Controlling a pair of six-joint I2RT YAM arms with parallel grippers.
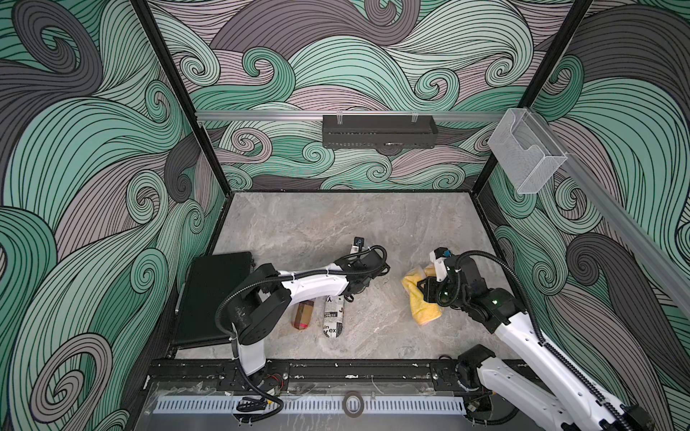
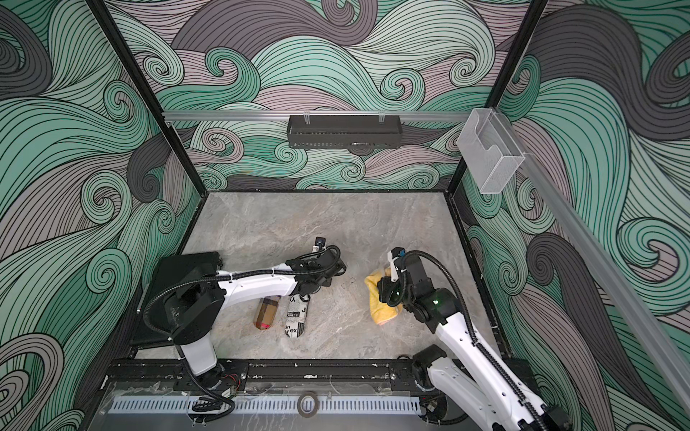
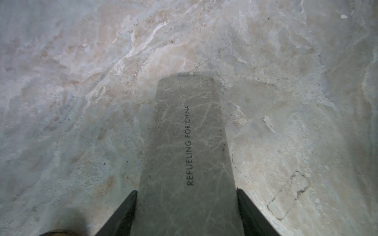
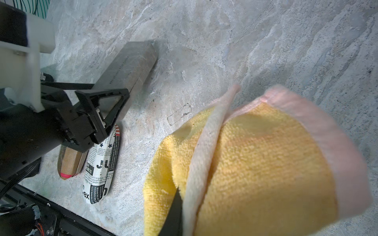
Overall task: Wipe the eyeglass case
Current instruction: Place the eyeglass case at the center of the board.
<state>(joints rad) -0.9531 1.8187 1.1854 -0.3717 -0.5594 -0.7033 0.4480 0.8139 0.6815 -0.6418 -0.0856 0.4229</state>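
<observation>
The left gripper (image 3: 186, 191) is gripping the eyeglass case (image 3: 184, 132), its two dark jaws pressing against the long sides at the near end. The case is stretching away from the camera, its far end resting on the desk (image 3: 81, 81). Its grey surface is showing fine pale cracks and the printed line "REFUELING FOR CHINA" running lengthwise. A faint rectangular outline (image 3: 288, 196) is showing on the marbled desk near the case. A brown sliver (image 3: 57, 233) is peeking in at the frame's edge, too little to identify.
</observation>
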